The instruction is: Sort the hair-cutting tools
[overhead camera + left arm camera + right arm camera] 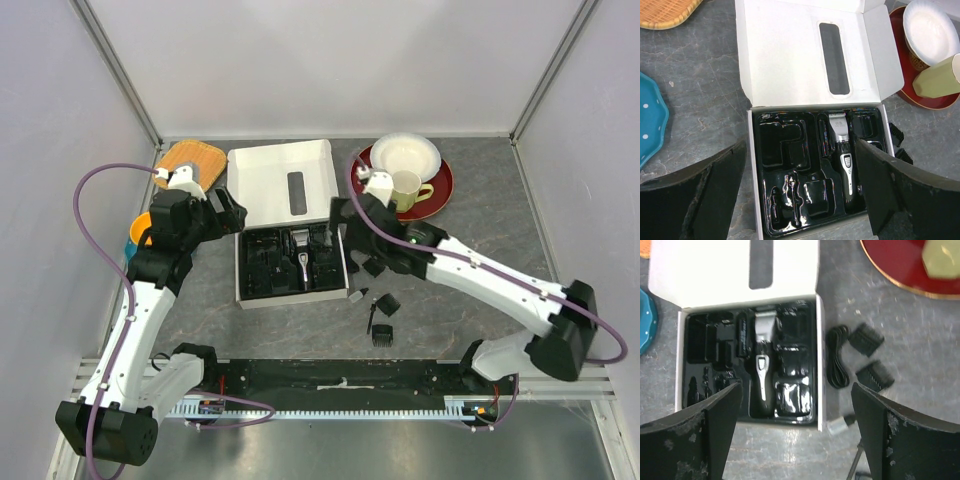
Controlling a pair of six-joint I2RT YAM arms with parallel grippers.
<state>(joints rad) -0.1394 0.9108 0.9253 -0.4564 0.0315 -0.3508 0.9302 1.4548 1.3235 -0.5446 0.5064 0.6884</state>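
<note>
Clipper (844,150) lies inside box (780,55); two comb attachments (867,340) just R of box. L gripper (800,200) & R gripper (795,435) above box, fingers spread, empty.

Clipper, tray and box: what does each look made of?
Clipper: seemingly a black plastic body with a silver, perhaps metal, front, going by its dull sheen. Tray: thin glossy black moulded plastic, by its sharp highlights. Box: matt white cardboard, by its folded flaps and cut window.
</note>
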